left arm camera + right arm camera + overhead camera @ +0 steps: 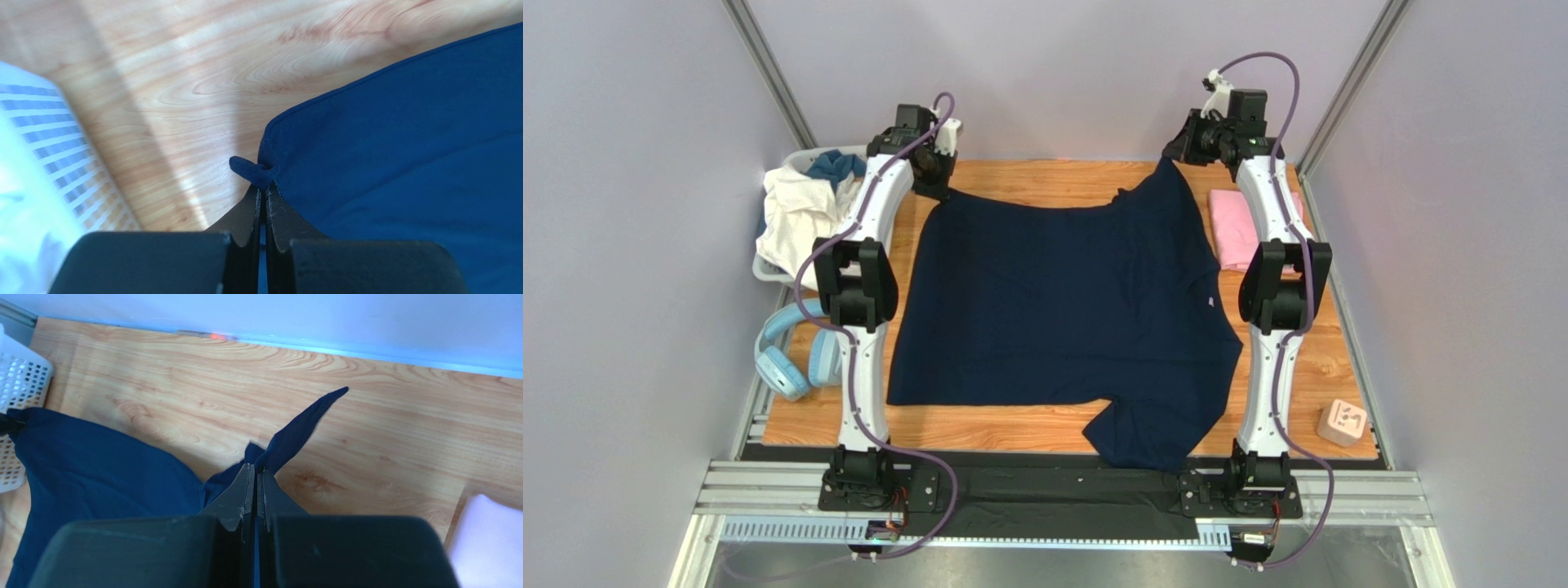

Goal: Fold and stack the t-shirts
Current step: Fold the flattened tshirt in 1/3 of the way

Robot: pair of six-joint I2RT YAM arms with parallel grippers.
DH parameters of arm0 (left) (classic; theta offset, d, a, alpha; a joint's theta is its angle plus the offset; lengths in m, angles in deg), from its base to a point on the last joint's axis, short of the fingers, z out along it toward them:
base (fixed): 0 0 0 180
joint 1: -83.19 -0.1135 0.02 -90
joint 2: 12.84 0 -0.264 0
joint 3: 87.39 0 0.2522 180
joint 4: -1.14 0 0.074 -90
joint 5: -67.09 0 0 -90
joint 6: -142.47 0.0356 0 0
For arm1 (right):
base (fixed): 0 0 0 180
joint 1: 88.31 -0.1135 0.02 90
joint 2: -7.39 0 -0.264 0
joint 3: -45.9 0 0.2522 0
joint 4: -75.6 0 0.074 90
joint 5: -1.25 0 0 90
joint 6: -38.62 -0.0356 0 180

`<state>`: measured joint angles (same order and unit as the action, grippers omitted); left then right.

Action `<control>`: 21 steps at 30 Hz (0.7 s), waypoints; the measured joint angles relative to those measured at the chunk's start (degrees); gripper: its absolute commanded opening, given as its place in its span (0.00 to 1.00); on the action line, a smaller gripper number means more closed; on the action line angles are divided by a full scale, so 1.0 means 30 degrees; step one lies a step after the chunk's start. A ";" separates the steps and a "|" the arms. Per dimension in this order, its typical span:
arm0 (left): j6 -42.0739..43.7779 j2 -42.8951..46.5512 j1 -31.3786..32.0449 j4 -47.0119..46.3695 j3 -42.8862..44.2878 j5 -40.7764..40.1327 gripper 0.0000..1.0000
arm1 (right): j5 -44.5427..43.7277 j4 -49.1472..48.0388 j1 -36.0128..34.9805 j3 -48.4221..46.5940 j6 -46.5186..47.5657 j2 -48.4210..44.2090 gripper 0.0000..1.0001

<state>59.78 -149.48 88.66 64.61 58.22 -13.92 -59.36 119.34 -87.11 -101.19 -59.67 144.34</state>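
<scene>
The large shirt (1063, 306) lies spread across the middle of the table (1014, 426), with one sleeve reaching the near edge. To its far left stands a basket (21, 380) with clothes (799, 208) in it. The headphones (787, 355) lie left of the shirt, before the basket. The small shirt (1238, 227) lies just beside it, on its far right. A block (1342, 423) sits to its near right, apart. The left gripper (263, 190) is at its far-left corner, and the right gripper (255, 471) is at its far-right tip.

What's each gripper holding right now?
Left gripper: closed, pinching a corner of the navy shirt.
Right gripper: closed, pinching the navy shirt's far edge.
</scene>
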 measured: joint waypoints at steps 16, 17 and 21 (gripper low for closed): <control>0.0138 0.2310 0.0000 0.0153 -0.1020 -0.0597 0.00 | -0.0270 0.0780 0.0000 0.2142 -0.0328 -0.0925 0.00; 0.0160 0.2266 0.0000 0.0153 -0.1020 -0.0656 0.00 | -0.0306 0.0860 0.0000 0.2011 -0.0350 -0.0882 0.00; 0.0226 0.1727 -0.0022 0.0080 -0.0911 -0.1020 0.00 | -0.0350 0.1129 0.0087 -0.0015 -0.0743 0.0153 0.00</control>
<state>60.46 -144.30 88.59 64.85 55.49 -16.98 -60.41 122.73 -86.85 -101.24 -61.90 144.80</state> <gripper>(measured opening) 0.007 0.008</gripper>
